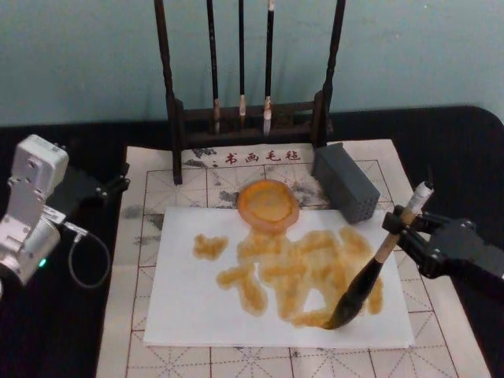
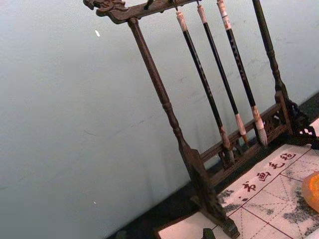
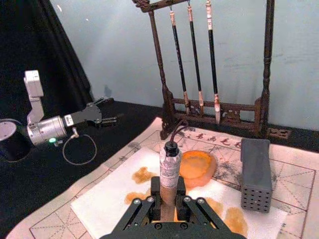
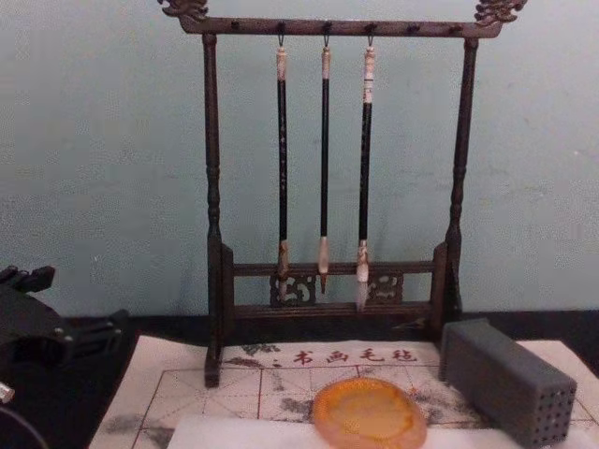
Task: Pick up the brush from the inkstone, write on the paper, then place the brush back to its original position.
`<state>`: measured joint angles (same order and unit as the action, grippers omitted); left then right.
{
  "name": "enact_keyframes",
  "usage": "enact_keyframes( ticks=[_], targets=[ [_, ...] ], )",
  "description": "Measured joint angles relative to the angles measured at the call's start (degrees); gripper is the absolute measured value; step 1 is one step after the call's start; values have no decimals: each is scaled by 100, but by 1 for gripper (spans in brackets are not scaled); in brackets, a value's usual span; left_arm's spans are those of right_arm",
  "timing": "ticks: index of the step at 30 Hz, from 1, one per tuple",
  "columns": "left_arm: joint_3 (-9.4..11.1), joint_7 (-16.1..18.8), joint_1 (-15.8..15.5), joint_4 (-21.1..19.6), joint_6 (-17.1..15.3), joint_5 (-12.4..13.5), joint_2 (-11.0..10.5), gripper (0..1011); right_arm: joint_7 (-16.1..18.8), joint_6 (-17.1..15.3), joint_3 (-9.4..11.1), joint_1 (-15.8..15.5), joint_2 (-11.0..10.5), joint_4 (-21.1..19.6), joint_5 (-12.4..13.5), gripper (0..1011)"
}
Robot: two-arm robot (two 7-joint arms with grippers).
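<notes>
My right gripper (image 1: 398,227) is clamped on the tan wooden handle of the large thick calligraphy brush (image 1: 376,260) at the right edge of the head view. The brush slants down and to the left. Its dark bristles touch the plain white paper sheet (image 1: 189,311) near its lower right corner, among orange-yellow blotches.

The shallow round orange translucent dish (image 1: 268,205), the inkstone, sits at the paper's upper edge in mid-frame. It has a yellowish centre and lies well apart from the brush. Right of it stands a grey rectangular block (image 1: 346,183). Behind both, a dark wooden rack (image 1: 175,118) holds three thin black-shafted brushes (image 1: 242,71).

My left gripper (image 1: 120,183) hangs at the left, beside the off-white gridded mat (image 1: 445,346), with its fingers apart.

The right wrist view shows the brush's pale end cap and its cord loop. The chest view shows the rack's carved top bar and the holes in the block's end face.
</notes>
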<state>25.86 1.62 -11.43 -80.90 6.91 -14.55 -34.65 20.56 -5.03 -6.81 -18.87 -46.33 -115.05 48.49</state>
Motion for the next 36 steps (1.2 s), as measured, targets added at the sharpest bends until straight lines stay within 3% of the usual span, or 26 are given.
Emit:
enact_keyframes(
  ticks=[22, 36],
  targets=[
    [0, 0, 0, 0, 0, 0, 0, 1001, -80, -111, 409, -299, -123, -227, -300, 181],
    [0, 0, 0, 0, 0, 0, 0, 1001, -68, -74, 698, -398, -64, -339, -433, 181]
  ],
)
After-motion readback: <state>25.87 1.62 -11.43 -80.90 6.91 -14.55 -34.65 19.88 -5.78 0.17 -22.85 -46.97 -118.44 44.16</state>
